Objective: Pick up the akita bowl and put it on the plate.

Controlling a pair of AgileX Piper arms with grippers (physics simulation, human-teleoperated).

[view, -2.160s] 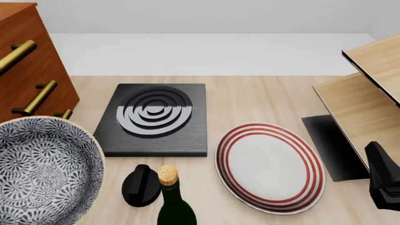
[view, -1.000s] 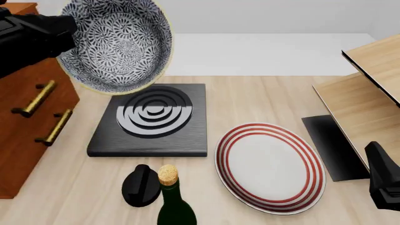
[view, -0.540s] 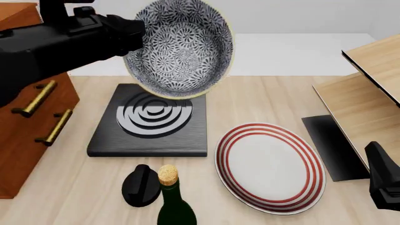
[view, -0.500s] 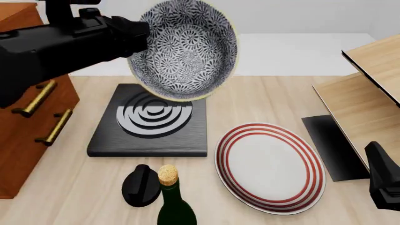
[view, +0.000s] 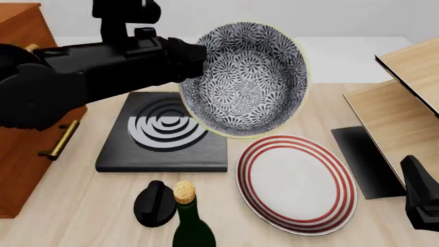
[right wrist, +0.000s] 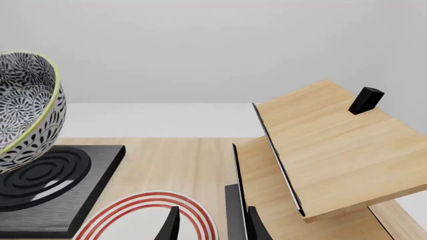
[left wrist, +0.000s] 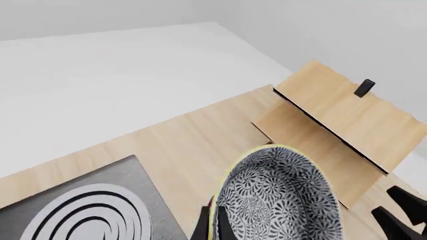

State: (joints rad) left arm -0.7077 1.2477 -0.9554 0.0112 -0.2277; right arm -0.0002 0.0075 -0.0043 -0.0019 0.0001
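The akita bowl [view: 245,80], dark blue and white floral with a pale rim, hangs tilted in the air with its opening toward the front camera. It is over the stove's right side and just behind the plate. My left gripper [view: 191,65] is shut on the bowl's left rim; the left wrist view shows the bowl [left wrist: 280,202] pinched at its edge by the gripper [left wrist: 212,226]. Below and to the right, the white plate [view: 296,180] with red rings lies flat on the table. My right gripper [right wrist: 213,227] is open and idle at the table's near right, near the plate's rim [right wrist: 143,202].
A black square stove [view: 168,131] with grey rings lies left of the plate. A corked bottle [view: 186,216] and a black rounded object [view: 154,203] stand at the front. A wooden drawer cabinet [view: 28,149] is at left, and a wooden shelf [view: 401,98] with a small black block [right wrist: 365,100] at right.
My left arm has carried the bowl rightward and a little lower, from above the stove's back edge toward the plate. The right arm has stayed still.
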